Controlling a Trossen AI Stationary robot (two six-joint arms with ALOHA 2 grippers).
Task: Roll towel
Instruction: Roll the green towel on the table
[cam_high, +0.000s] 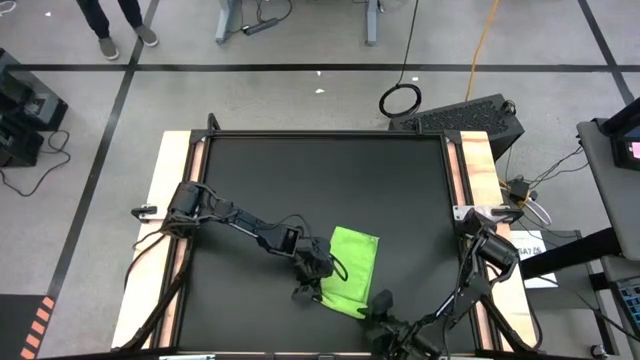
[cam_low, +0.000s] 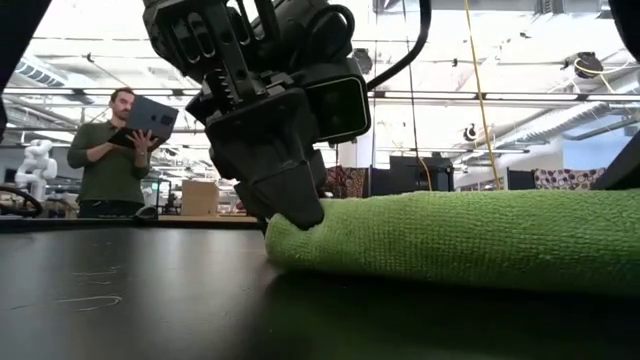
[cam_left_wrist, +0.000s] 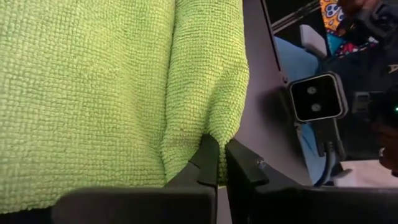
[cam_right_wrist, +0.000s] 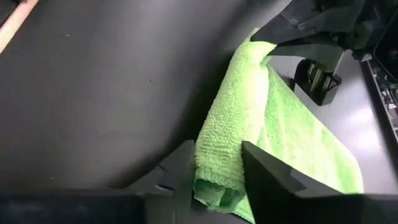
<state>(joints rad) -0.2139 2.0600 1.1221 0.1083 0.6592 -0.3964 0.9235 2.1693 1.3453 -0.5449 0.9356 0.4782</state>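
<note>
The towel (cam_left_wrist: 93, 93) is soft looped terry cloth, nubby and matt, its rolled edge pinched at the left tool (cam_left_wrist: 217, 163), whose fingers (cam_left_wrist: 206, 160) look like dark matt plastic. Beneath the tools, the tabletop (cam_high: 320, 180) is a smooth black sheet with a faint sheen, edged by pale bare wood.

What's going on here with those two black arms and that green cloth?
Two robot arms are rolling up a green towel on a black table. One short edge is already rolled into a tube. The left gripper is shut, pinching one end of the roll. The right gripper has its fingers on either side of the other end, at the towel's front edge. The rest of the towel lies flat. In the background a person stands holding a laptop.
</note>
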